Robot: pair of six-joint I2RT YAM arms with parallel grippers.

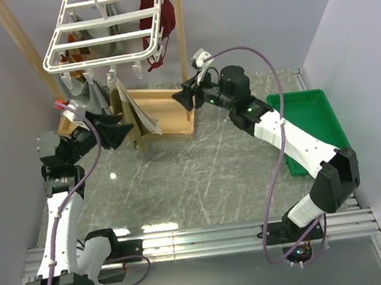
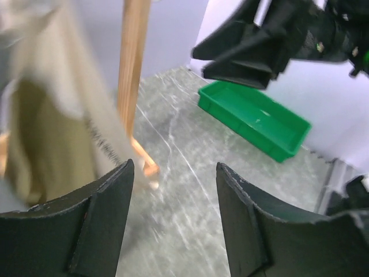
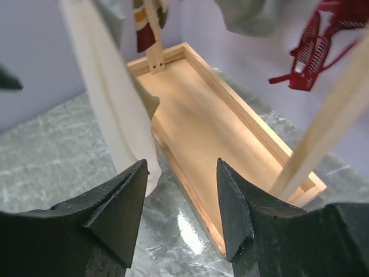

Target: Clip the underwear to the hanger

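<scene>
The white grid hanger hangs tilted from the top bar of the wooden stand. The tan underwear hangs down from one of the hanger's front clips, its lower end near the stand's base. In the left wrist view it is the blurred tan cloth at the left. In the right wrist view it shows its pale side. My left gripper is open and empty just left of the underwear. My right gripper is open and empty to its right.
The wooden stand has a tray-like base and upright posts. A dark red garment and a grey garment also hang on the hanger. A green tray sits at the right.
</scene>
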